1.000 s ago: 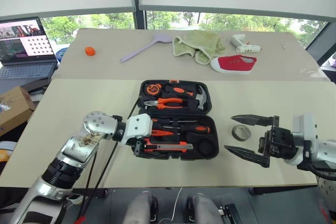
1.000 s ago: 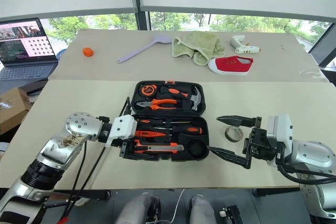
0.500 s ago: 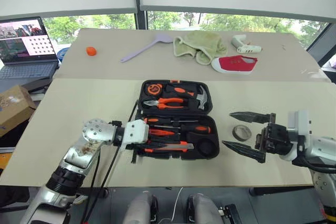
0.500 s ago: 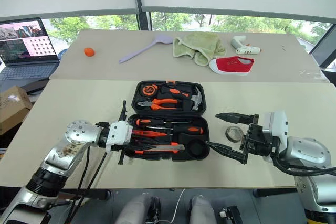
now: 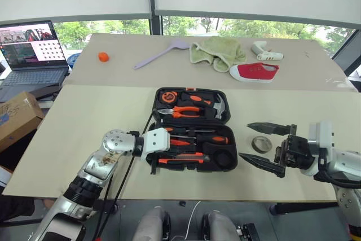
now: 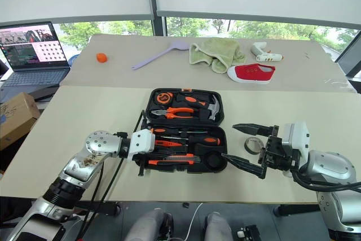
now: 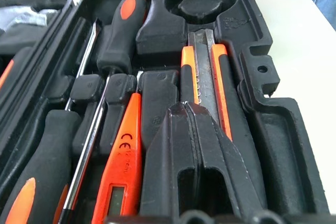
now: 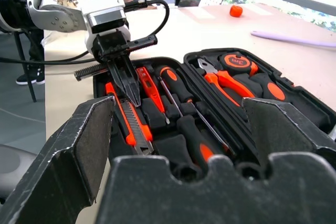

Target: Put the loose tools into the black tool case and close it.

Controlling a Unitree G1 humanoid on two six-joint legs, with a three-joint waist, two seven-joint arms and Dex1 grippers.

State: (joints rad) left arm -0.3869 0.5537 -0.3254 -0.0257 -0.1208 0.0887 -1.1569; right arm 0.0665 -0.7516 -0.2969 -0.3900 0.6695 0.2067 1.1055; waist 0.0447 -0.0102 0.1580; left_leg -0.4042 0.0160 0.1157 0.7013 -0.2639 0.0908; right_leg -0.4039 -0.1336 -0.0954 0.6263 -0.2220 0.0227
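Note:
The black tool case [image 5: 157, 101] lies open in the middle of the near table. Its near half holds two screwdrivers [image 7: 118, 30], a slim orange tester pen [image 7: 123, 166] and the utility knife [image 7: 205, 77]. My left gripper [image 5: 165, 153] is shut, with nothing between its fingers. Its tips [image 7: 186, 107] hover over the near end of the knife. The small grey tape roll [image 5: 260, 143] lies on the table just right of the case. My right gripper [image 5: 264, 145] hangs open above that roll, fingers wide apart.
Pliers [image 5: 180, 112], a hammer [image 5: 220, 105] and a tape measure [image 5: 165, 96] sit in the case's far half. A laptop [image 5: 34, 49] and cardboard box [image 5: 17, 119] are at the left. The far table has an orange object [image 5: 102, 56], a purple spatula [image 5: 161, 53], a green cloth [image 5: 217, 49] and a red shoe [image 5: 254, 71].
My left gripper has stayed shut over the case's near half. The right gripper has stayed put. The camera view has shifted slightly.

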